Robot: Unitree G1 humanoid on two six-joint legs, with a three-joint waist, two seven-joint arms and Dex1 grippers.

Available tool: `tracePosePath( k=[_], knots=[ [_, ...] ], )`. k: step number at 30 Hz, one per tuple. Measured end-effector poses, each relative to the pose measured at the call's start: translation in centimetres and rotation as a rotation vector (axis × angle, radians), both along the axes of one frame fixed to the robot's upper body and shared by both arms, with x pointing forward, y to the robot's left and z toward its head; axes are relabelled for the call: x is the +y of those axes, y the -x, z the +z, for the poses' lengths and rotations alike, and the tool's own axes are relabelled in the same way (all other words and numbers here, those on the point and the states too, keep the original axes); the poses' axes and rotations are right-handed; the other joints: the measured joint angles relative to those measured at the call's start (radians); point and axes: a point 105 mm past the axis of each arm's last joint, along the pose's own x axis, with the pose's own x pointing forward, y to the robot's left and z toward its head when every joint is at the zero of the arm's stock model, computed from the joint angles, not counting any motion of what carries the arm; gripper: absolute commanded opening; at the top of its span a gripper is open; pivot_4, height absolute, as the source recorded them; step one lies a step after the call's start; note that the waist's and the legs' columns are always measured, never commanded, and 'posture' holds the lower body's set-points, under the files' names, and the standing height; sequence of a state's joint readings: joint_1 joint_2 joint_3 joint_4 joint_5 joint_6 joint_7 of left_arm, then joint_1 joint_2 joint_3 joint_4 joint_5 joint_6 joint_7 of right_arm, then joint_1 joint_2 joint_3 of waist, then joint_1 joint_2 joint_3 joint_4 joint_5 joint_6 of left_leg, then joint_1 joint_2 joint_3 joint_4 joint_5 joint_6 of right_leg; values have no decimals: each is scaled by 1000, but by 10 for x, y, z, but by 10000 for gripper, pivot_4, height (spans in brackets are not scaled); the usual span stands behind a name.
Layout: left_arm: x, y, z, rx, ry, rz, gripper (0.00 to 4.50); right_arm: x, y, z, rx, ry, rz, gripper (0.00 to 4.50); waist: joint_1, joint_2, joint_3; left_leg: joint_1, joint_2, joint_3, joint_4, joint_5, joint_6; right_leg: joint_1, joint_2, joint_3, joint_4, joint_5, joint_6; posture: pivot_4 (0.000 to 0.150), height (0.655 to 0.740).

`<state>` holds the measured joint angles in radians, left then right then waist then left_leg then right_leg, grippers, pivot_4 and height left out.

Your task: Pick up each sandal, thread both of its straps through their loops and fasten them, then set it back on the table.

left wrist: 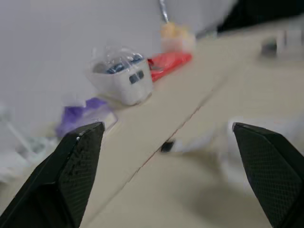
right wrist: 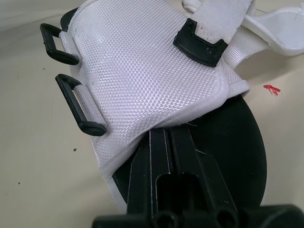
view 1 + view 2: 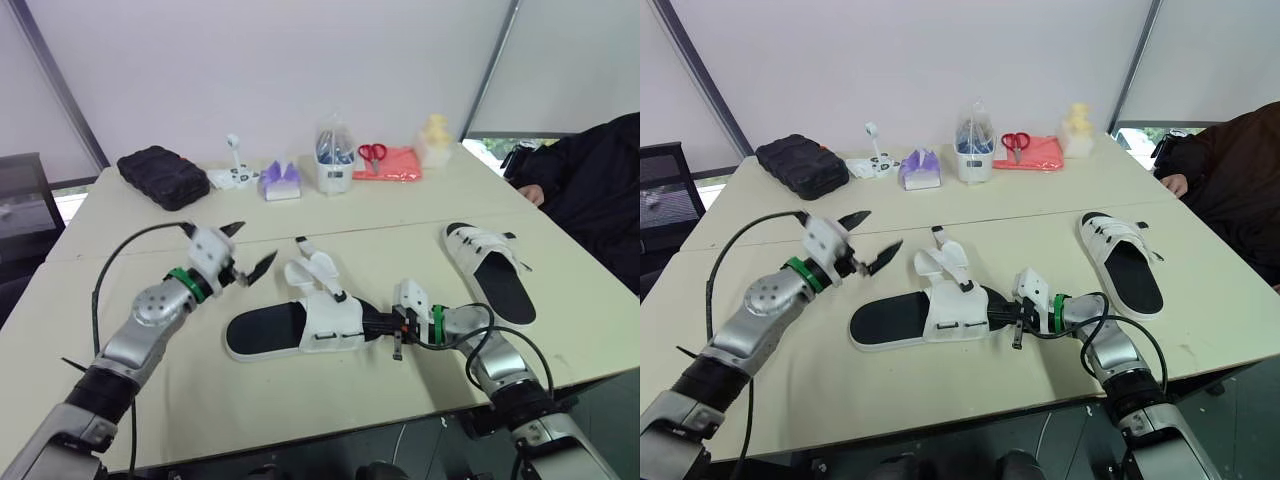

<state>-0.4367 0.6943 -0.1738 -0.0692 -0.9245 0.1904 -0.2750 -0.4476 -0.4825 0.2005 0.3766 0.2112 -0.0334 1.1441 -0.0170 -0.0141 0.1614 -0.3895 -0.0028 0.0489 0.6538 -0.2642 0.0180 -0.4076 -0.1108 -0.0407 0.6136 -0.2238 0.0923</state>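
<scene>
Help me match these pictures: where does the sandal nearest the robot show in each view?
Left eye view: sandal at low centre, lying crosswise.
Right eye view: low centre too.
Left wrist view: a blurred white shape, probably its straps; I cannot be sure.
Right wrist view: close up, across the top and middle.
Shared landmark: the white tub in both eye views and the left wrist view.

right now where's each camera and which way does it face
Head eyes: on the head, facing forward and down over the table; left arm, right arm show.
Left wrist: on the left arm, facing past the open left pincer toward the white tub.
Right wrist: on the right arm, facing the near sandal; right pincer under its upper.
Shared: head views show that sandal too.
</scene>
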Motion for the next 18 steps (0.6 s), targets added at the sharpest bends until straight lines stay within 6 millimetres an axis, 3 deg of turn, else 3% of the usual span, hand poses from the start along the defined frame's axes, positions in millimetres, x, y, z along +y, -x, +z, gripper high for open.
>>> tracePosePath(
  k=[3,6,11,18],
  knots=[
    [-25,22,14,232,239,-155,44808,2,0,-1,3,-5,2,0,-1,0,0,1,0,0,-1,0,0,1,1,0,0,0,1,1500,7400],
    [-31,35,10,373,286,-207,44808,2,0,-1,5,-7,3,0,0,0,0,2,0,0,-1,0,0,2,3,0,0,0,1,1500,7400],
    [-36,39,-12,493,202,-190,44808,2,-2,-2,14,-10,-2,0,2,-1,-1,6,0,0,0,0,0,6,8,0,-1,-1,-1,1500,7400],
    [-66,30,-46,587,109,-205,44808,7,-3,-4,23,-16,0,0,-4,-3,0,16,1,1,-4,0,0,13,10,1,-4,-4,-6,1500,7400]
  ],
)
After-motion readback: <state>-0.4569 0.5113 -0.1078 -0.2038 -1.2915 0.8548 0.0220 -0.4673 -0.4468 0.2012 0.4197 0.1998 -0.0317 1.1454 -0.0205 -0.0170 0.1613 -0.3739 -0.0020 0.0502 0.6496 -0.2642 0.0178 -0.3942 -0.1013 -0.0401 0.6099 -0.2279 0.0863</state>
